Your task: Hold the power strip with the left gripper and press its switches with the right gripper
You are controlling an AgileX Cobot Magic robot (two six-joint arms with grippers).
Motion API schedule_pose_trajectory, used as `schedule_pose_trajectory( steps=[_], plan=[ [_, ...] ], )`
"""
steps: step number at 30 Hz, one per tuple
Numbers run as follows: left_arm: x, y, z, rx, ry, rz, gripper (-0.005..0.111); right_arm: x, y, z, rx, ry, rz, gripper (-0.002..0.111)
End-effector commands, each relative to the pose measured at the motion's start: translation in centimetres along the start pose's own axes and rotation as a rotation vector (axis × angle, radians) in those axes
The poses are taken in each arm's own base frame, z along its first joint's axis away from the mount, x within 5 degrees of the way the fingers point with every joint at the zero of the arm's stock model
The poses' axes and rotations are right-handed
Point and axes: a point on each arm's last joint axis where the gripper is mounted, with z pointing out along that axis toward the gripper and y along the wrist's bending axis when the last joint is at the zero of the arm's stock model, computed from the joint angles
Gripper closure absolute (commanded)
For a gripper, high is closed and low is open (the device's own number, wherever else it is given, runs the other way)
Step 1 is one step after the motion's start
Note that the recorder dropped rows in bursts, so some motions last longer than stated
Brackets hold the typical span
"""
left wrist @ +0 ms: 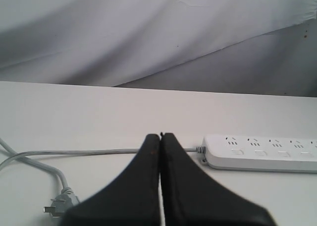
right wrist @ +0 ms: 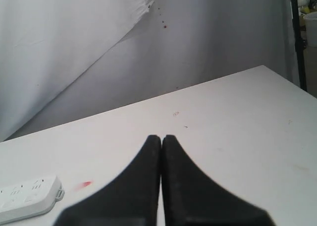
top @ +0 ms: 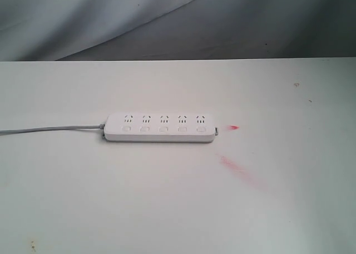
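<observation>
The power strip (top: 160, 127) lies crosswise mid-worktop (top: 178, 209), its cord (top: 50, 128) trailing off left. Its switches (top: 163, 130) sit in a row before the sockets (top: 163, 119).

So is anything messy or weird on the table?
Yes: two red marks stain the white table beside the power strip's cord-free end, a small spot and a longer smear. The strip itself lies flat and looks undamaged.

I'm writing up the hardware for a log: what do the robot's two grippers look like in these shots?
The left gripper and the right gripper look alike. Each has plain matte black jaws, broad at the base and tapering to narrow tips. No lettering, cables or sleeves show on them in the wrist views. The arms behind them are out of frame, and the exterior view shows neither arm.
</observation>
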Motion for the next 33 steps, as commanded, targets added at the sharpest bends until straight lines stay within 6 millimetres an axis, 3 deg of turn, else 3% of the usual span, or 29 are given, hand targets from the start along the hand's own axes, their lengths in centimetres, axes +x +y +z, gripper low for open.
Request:
schedule_pose_trajectory(
  steps=[1, 19, 29, 33],
  plan=[
    [0.1, 0.0, 0.0, -0.003, -0.001, -0.001, 0.107, 0.1, -0.1, 0.0, 0.011, -0.006, -0.003, 0.108],
    [0.1, 0.0, 0.0, -0.003, -0.001, -0.001, 0.107, 0.1, -0.5, -0.1, 0.080, -0.014, -0.003, 0.108],
    [0.1, 0.0, 0.0, -0.003, -0.001, -0.001, 0.107, 0.3, 0.8, 0.0, -0.071, -0.060, -0.312, 0.108],
    [0.1, 0.0, 0.0, -0.003, -0.001, -0.001, 0.107, 0.5, 0.9, 0.0, -0.081, -0.034, -0.260, 0.108]
  ],
)
